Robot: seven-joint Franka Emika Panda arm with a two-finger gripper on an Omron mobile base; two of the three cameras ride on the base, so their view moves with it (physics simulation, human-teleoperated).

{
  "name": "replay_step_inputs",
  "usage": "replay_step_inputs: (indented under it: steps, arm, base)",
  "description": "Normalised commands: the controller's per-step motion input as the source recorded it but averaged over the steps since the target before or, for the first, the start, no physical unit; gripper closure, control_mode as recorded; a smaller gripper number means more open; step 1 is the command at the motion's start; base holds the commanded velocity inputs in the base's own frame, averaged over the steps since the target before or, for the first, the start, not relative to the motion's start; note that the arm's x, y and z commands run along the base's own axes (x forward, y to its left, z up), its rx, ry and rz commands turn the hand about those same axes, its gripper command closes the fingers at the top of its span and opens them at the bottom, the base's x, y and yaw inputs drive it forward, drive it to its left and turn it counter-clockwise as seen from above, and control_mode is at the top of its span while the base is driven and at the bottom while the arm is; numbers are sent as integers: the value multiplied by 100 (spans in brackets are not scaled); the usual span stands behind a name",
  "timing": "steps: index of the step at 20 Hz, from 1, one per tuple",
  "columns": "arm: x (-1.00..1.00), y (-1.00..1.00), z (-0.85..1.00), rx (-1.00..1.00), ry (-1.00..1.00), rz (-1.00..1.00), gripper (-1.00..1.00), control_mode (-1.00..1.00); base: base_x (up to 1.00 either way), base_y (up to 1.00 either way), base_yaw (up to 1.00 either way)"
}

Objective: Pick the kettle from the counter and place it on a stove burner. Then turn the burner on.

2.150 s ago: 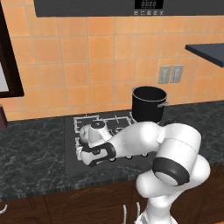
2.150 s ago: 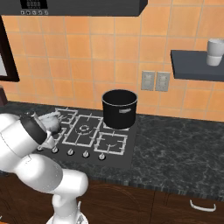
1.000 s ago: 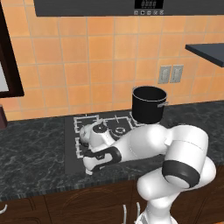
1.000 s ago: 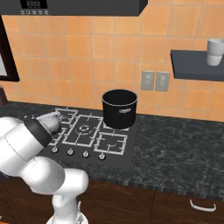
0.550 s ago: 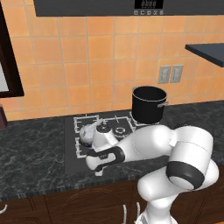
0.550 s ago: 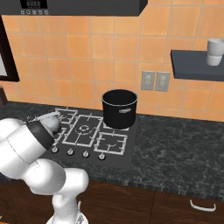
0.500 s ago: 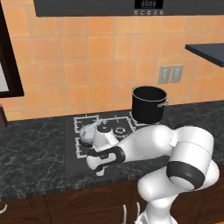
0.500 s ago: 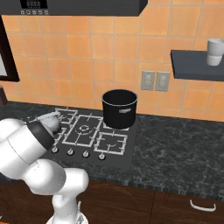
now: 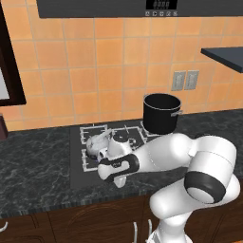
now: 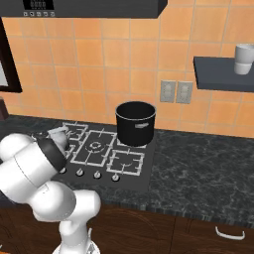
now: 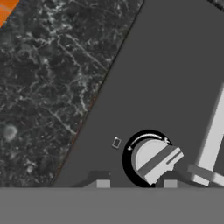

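End effector (image 11: 133, 183) straddles the knob (image 11: 154, 160), grip unclear; kettle (image 9: 98, 142) sits on the burner (image 9: 93, 151). Best to centre, clamp squarely, then twist.

Both base views look forward and down, sharing the cooktop (image 9: 78, 161) and worktop (image 10: 198, 163); hand view sits close, apparently over a knob (image 11: 154, 160).

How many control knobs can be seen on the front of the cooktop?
4, in a row along the cooktop front edge: knobs at. The arm may hide more.
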Motion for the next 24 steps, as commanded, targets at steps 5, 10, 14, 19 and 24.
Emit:
replay_step_inputs:
  steps: [5, 10, 14, 19, 24]
  arm:
    - [0, 6, 0, -10, -7, 60, 100, -100]
    - [0, 11, 0, -12, -8, 61, 100, -100]
    - [0, 16, 0, -14, -9, 61, 100, -100]
    - [-13, 17, 0, -13, -13, 64, 100, -100]
    - [-50, 9, 2, -12, -18, 65, 100, -100]
  base:
    - [0, 0, 0]
    - [0, 0, 0]
    - [0, 0, 0]
    - [0, 0, 0]
    - [0, 0, 0]
